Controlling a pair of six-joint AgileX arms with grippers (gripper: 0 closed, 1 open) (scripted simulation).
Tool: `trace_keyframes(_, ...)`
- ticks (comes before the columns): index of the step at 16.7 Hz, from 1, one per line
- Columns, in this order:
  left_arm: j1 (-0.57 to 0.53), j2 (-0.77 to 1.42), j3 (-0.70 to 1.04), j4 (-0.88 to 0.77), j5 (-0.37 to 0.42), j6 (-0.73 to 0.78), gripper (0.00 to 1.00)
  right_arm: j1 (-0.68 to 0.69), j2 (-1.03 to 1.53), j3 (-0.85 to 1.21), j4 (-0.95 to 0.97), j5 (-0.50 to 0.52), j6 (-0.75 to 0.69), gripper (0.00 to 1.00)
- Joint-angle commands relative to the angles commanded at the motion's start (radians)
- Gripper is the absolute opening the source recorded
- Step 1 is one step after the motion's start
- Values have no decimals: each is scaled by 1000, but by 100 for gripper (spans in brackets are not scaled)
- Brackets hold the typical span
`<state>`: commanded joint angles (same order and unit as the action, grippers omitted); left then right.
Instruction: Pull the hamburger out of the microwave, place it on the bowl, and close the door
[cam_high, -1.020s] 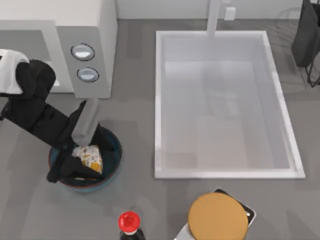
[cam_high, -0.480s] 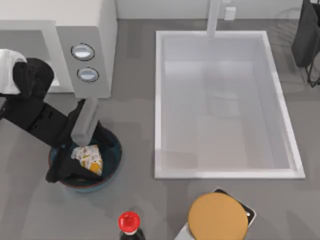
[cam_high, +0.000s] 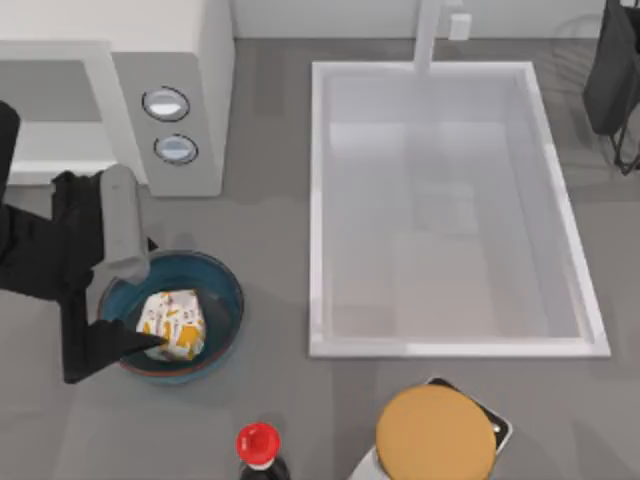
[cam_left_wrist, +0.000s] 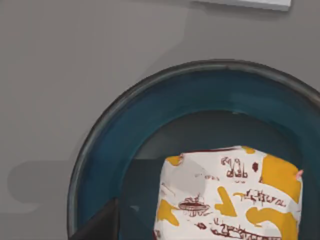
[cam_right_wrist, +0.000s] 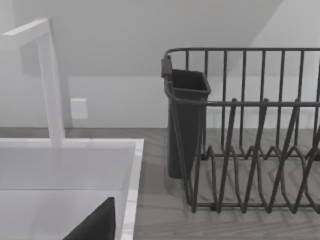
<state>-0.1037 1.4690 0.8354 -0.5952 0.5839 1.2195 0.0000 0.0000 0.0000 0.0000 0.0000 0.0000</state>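
With the hamburger (cam_high: 172, 323) lying in the bowl (cam_high: 225, 290), the left gripper (cam_high: 125, 300), fingers spread and empty, sits at the bowl's left rim, nearer than the right arm to the microwave (cam_high: 205, 60) beyond

The top view looks down at a slant on the table (cam_high: 270, 215) from high above, with the microwave (cam_high: 180, 60) at 10 o'clock and the sink (cam_high: 320, 200) from the centre toward 2 o'clock. The left wrist view looks down from very near on the bowl (cam_left_wrist: 100, 145) and the hamburger (cam_left_wrist: 230, 200); the top view shares these at 8 o'clock. The right wrist view looks level and close at the dish rack (cam_right_wrist: 250, 150) and the faucet (cam_right_wrist: 52, 85), shared at 1 o'clock.
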Motion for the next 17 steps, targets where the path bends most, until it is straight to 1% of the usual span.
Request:
trace_keyframes(7, 52, -864, -422, 301, -295, -659, 100, 0, 0, 0, 0, 0, 0, 100)
trace_keyframes(10, 74, -1154, -597, 425, -417, -917, 100, 0, 0, 0, 0, 0, 0, 100)
trace_keyframes(12, 86, -1296, -696, 496, -486, -1053, 100, 0, 0, 0, 0, 0, 0, 100)
trace_keyframes(14, 96, -1396, -774, 551, -541, -1149, 100, 0, 0, 0, 0, 0, 0, 100)
trace_keyframes(17, 103, -1467, -833, 594, -582, -1217, 100, 0, 0, 0, 0, 0, 0, 100)
